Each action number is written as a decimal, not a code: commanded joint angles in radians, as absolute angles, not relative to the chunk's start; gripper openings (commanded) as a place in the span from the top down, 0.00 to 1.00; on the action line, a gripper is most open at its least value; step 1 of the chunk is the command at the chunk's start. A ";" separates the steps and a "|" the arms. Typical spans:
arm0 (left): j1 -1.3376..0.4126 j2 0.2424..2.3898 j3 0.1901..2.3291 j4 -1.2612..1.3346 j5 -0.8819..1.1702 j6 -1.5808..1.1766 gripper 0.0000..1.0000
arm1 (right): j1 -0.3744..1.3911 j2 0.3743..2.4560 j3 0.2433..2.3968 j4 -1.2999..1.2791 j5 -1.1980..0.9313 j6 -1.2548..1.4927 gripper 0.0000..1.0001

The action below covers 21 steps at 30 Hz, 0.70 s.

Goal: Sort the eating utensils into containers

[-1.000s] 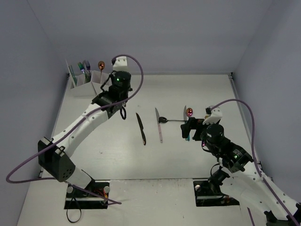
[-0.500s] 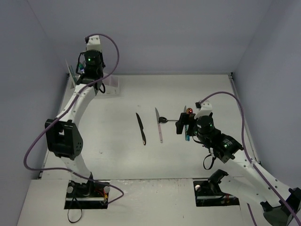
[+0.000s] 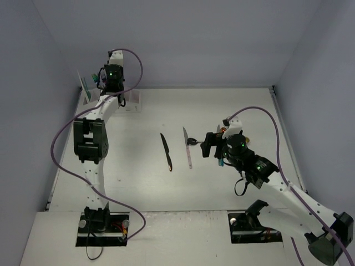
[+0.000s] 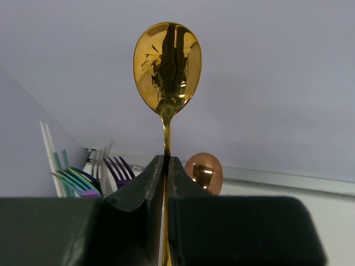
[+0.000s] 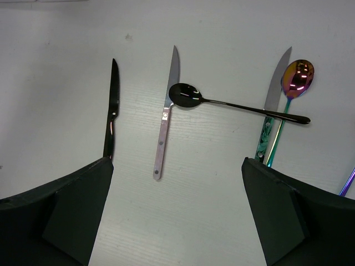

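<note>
My left gripper is shut on the stem of a gold spoon, which stands upright with its bowl on top. In the top view that gripper hovers over the white containers at the back left. Behind the jaws a copper spoon, purple fork tines and teal forks stand in the rack. My right gripper hangs open above the table. Below it lie a black knife, a pink-handled silver knife, a black spoon, a teal-handled knife and an iridescent spoon.
The walls of the enclosure stand close behind and left of the rack. In the top view the black knife and the silver knife lie mid-table, left of my right gripper. A purple handle tip shows at the right wrist view's edge.
My left arm has swung from mid-table to the back left corner over the rack. My right arm has shifted left and stretched out over the lying utensils, its jaws still open.
</note>
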<state>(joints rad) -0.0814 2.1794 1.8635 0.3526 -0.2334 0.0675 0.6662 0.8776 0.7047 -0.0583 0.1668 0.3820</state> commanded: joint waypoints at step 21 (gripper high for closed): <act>-0.071 1.762 1.467 0.518 -0.190 -0.094 0.37 | 0.657 0.896 0.689 0.032 0.147 0.334 0.00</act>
